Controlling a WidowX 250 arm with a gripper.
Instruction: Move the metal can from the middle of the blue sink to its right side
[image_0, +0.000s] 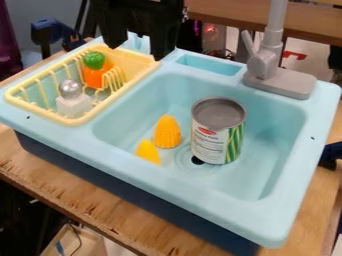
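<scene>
We are in what looks like a robotics lab or workshop, where a black gripper (137, 53) hangs over a pale blue toy sink (290, 190) with a gray faucet (272, 45) and a yellow dish rack (71, 120). We see the play set standing on a rough wooden worktop (67, 187), its surface scuffed and its edge bare, more like a workbench than a home counter. Behind it we find a second wooden surface (224, 10) and a glowing red light (210, 30) amid dark equipment; at lower left, a loose cable (79, 239) trails by an open box (93, 246).
</scene>
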